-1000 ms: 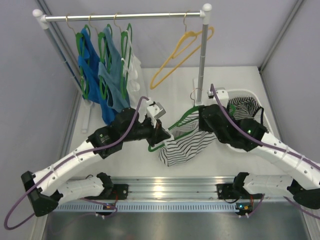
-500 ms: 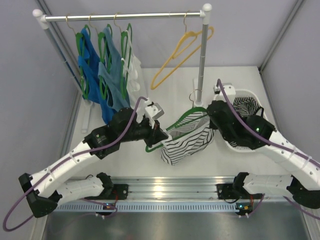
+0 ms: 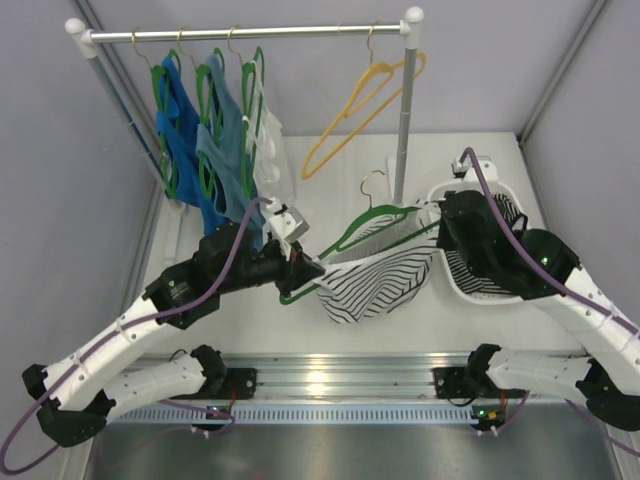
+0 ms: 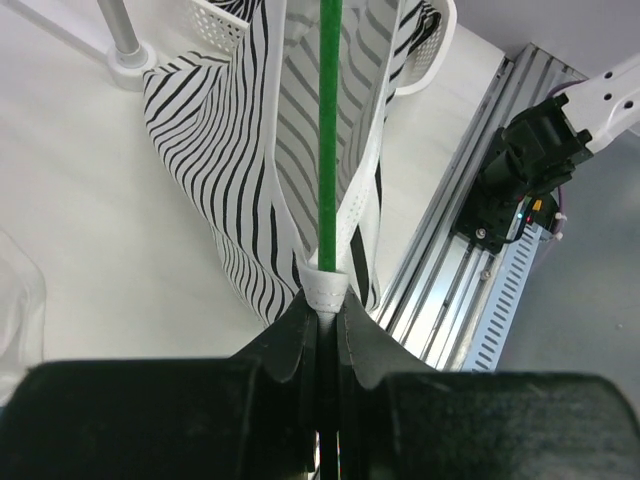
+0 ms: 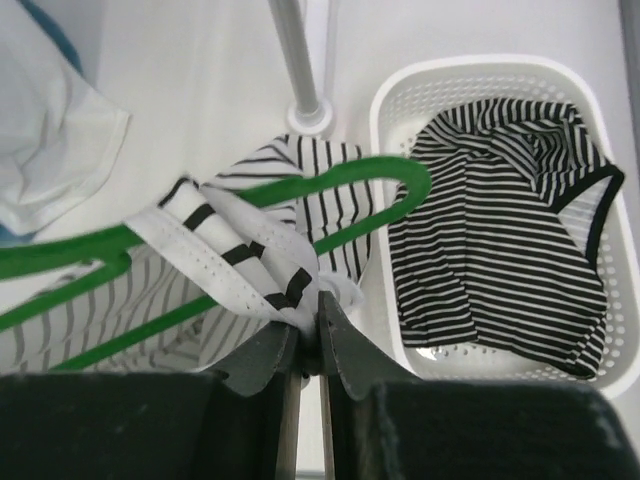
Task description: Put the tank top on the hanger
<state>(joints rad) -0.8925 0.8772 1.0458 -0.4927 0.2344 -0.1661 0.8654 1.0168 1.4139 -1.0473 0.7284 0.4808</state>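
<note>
no readable text, no labels, no brand marks, no numbers on anything in view

Yellow hanger [image 3: 350, 103] on rail [image 3: 250, 33]; blue tops [image 3: 190, 140] leftward.

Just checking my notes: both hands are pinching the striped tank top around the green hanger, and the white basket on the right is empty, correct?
Not quite. The white basket is not empty: a dark striped top lies in it, as the right wrist view shows. The rest stands: the left hand and the right hand both pinch the tank top around the green hanger.
</note>
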